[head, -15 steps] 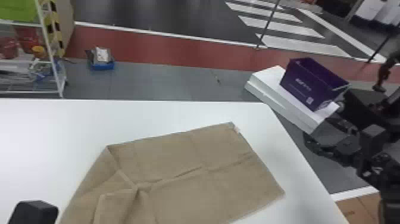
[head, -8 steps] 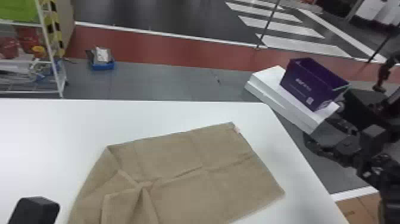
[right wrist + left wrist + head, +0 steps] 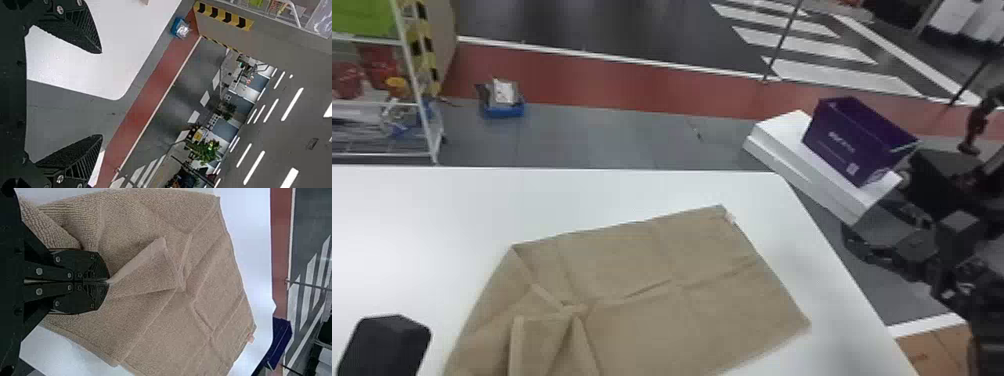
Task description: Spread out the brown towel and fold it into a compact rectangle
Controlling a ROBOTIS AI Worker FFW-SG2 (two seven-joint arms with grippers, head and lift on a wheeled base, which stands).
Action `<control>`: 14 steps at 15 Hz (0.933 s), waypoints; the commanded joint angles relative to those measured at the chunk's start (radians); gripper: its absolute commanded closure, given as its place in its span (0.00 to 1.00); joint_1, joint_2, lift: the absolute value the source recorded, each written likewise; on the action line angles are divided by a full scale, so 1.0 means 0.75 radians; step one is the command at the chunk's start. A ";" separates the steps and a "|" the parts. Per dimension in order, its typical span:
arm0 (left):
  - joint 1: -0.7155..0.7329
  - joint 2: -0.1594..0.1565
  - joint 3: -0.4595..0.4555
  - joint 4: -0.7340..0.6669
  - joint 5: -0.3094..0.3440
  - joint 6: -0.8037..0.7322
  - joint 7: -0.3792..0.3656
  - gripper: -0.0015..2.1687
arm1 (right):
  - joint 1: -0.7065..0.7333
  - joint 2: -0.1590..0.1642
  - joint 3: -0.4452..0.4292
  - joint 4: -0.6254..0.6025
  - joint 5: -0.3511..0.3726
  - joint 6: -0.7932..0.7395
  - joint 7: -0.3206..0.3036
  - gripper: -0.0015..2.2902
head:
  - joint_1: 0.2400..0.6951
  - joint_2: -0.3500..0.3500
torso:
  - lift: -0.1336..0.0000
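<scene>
Pinching a raised fold of the brown towel [image 3: 632, 265], the left gripper [image 3: 109, 282] had its fingers clamped together. The towel slanted lengthwise from near left to far right across the table [image 3: 432, 205]. Past the table's right edge, the right gripper [image 3: 874, 232] held its fingers wide apart.

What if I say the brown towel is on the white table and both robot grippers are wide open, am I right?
Not quite: the left gripper is not open. The left wrist view shows its fingers shut on a fold of the brown towel. The rest stands: the towel is on the white table, and the right gripper is wide open.
</scene>
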 commanded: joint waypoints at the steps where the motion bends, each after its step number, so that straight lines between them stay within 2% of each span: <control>1: 0.000 -0.002 0.033 -0.070 0.011 -0.001 0.000 0.82 | 0.001 0.001 -0.002 0.000 0.000 0.000 0.000 0.06 | 1.00 0.00 | 0.07; 6: -0.159 -0.010 0.149 -0.089 0.062 0.003 0.063 0.82 | 0.009 0.014 -0.004 -0.012 0.006 0.000 0.010 0.06 | 1.00 0.00 | 0.07; 8: -0.290 -0.016 0.247 -0.007 0.142 0.011 0.096 0.82 | 0.017 0.016 -0.012 -0.020 0.008 0.000 0.014 0.06 | 1.00 0.00 | 0.07; 11: -0.481 -0.032 0.368 0.150 0.150 0.036 0.094 0.82 | 0.050 0.028 -0.053 -0.067 0.014 0.025 0.018 0.06 | 1.00 0.00 | 0.07; 14: -0.534 -0.032 0.540 0.236 0.195 0.040 0.098 0.82 | 0.058 0.040 -0.057 -0.083 0.020 0.029 0.020 0.06 | 1.00 0.00 | 0.07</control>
